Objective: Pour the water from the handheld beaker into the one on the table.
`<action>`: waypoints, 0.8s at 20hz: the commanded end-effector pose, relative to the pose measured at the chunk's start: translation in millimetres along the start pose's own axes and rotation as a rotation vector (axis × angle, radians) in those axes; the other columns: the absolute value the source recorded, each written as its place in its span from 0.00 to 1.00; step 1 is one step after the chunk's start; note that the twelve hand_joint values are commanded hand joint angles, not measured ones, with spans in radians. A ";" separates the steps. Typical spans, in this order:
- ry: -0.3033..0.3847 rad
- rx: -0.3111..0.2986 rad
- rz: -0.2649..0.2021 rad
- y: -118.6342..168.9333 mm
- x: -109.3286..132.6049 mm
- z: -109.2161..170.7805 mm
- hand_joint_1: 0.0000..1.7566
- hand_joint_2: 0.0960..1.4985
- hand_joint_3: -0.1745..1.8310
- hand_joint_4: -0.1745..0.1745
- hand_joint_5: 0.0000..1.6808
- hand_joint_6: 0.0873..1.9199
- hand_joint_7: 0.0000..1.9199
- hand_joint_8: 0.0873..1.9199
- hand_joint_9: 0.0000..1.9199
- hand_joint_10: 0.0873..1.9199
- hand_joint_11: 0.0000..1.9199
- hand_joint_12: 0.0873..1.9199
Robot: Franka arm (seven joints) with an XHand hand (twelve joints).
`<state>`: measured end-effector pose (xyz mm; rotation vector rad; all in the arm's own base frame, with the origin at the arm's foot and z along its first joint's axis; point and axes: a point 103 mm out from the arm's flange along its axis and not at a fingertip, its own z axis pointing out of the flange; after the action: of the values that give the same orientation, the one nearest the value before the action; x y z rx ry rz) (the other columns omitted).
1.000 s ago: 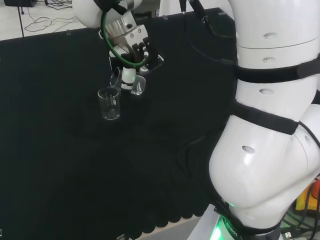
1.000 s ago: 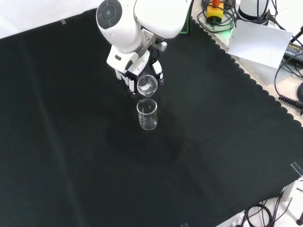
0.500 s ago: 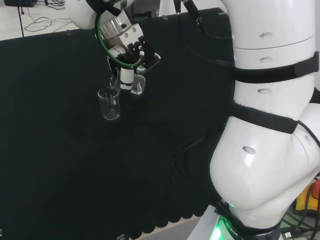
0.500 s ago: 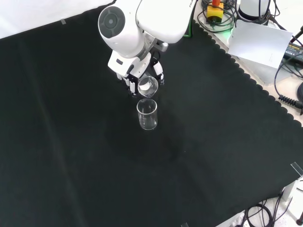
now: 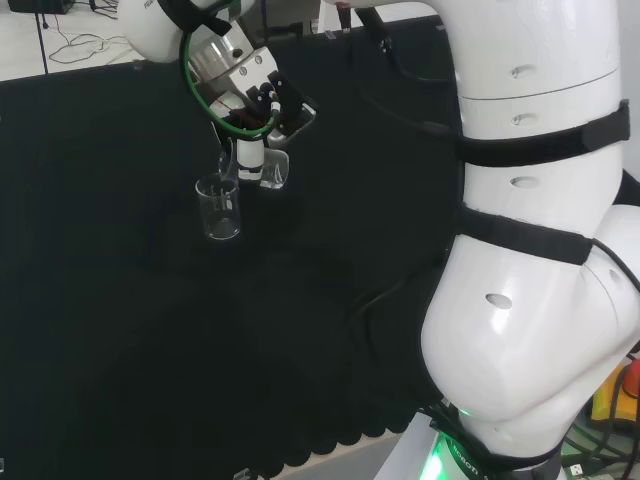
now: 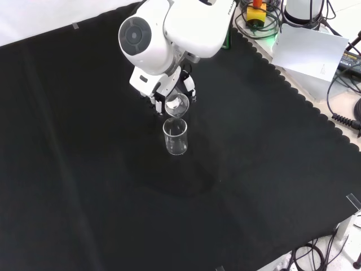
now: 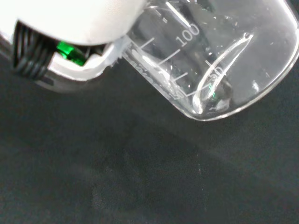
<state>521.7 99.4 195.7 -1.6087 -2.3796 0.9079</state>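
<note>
in the front view the hand (image 6: pixel 162 84) has its fingers (image 6: pixel 192 90) curled round a clear glass beaker (image 6: pixel 176 105), tipped with its lip just above the rim of a second, upright beaker (image 6: pixel 175 136) standing on the black-clothed tabletop (image 6: pixel 254 158) directly below.

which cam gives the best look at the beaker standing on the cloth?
Front view: the standing beaker shows whole and unblocked, its rim just below the tilted handheld beaker in the robot hand. Head view shows the standing beaker too, fainter against the cloth. The wrist view has the handheld beaker close up.
</note>
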 end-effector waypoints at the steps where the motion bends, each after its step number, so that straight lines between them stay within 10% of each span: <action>1: -0.023 0.013 0.008 0.5 2.5 -2.6 0.66 0.35 0.44 1.00 0.83 0.20 0.89 0.00 0.82 0.00 0.62 0.42; 16: -0.082 0.051 0.033 5.2 6.9 -16.5 0.66 0.36 0.44 1.00 0.82 0.23 0.88 0.00 0.83 0.00 0.62 0.41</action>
<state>529.2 111.6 204.8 -1.6266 -2.3774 1.0202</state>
